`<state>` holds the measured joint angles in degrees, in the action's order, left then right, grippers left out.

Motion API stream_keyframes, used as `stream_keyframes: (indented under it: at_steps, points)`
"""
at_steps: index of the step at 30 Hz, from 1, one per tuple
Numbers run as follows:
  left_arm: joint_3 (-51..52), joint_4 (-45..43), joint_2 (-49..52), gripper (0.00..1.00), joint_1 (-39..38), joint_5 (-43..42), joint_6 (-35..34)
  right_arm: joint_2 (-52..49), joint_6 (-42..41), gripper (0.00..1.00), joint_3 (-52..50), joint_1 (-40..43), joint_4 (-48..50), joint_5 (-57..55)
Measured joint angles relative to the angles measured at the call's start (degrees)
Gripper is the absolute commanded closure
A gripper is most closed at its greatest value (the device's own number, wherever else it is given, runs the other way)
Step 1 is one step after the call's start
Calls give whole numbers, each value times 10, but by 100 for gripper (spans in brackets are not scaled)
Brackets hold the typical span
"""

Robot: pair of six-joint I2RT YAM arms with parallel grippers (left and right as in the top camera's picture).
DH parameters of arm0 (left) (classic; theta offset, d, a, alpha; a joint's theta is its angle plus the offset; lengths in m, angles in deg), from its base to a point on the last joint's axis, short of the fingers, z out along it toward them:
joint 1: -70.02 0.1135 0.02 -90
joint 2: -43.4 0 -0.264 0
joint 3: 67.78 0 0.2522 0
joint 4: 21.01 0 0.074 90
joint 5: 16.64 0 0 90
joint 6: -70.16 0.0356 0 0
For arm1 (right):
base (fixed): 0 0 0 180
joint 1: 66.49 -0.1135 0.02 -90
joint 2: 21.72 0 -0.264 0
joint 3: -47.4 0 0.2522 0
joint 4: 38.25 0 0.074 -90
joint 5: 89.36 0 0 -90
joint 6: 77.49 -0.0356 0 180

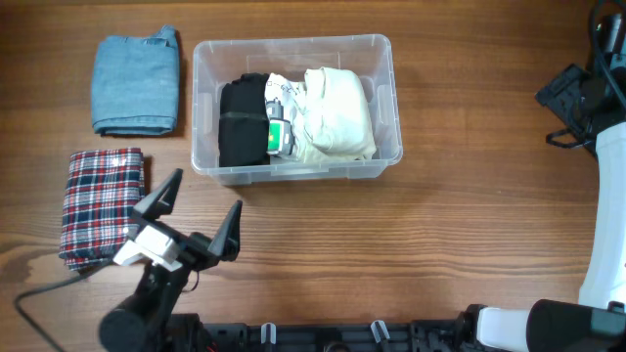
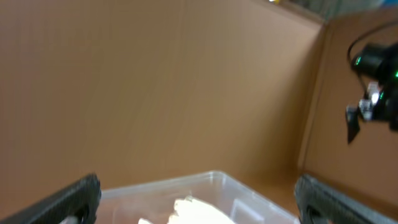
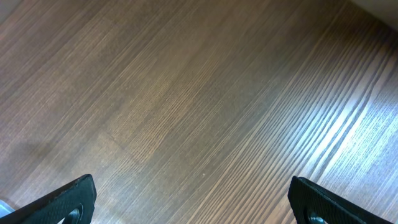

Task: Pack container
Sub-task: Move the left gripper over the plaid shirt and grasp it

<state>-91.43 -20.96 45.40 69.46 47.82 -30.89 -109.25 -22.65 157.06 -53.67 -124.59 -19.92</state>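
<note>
1. The clear rectangular plastic container with rounded corners [image 1: 293, 42] sits on the brown wooden table [image 1: 440, 244], toward the far side and a bit left of centre. It is already part-filled.
2. Inside it, a black folded garment [image 1: 242, 122] lies at the left and a cream folded garment [image 1: 337, 112] at the right. A small green-and-white tag [image 1: 278, 135] shows between them.
3. Left of the bin lies a light-blue denim folded garment [image 1: 135, 83]. Nearer the robot lies a red, white and navy plaid folded cloth [image 1: 101, 200]. Both are outside the bin.
4. The left gripper [image 1: 207, 193] hangs just beside the plaid cloth with its jaws spread wide, holding nothing. Its wrist view looks over the bin's far rim at a tan wall.
5. The right gripper [image 3: 193, 190] is also spread apart and empty, over bare wood well to the right.
6. Handling guess: the bin looks light, stiff and smooth-walled, so it probably slides if nudged. The thick rim is the obvious hold; better not to bump it.
7. The cloths look soft and floppy. I'd pinch a folded edge through all layers, or the stack may unfold when lifted.
</note>
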Motion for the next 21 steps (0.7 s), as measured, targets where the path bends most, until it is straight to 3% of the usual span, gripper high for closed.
stream_keyframes:
  at_steps: [4,5,8,10,13,16,21]
  points:
    - [-201,262,91,0,0,36,58,0,0,0,0,0,0,0]
    - [-293,376,158,0,1,73,79,0,0,0,0,0,-1,0]
    - [-476,567,313,0,2,162,137,0,0,0,-1,0,0,0]
    - [-588,647,410,0,2,217,167,0,-2,0,-1,0,0,2]
    - [-669,688,492,0,2,301,185,0,-2,0,-1,0,0,2]
    - [-689,777,561,0,6,444,162,0,-2,0,-1,0,0,2]
    - [-689,851,709,0,47,526,103,0,-2,0,-1,0,0,2]
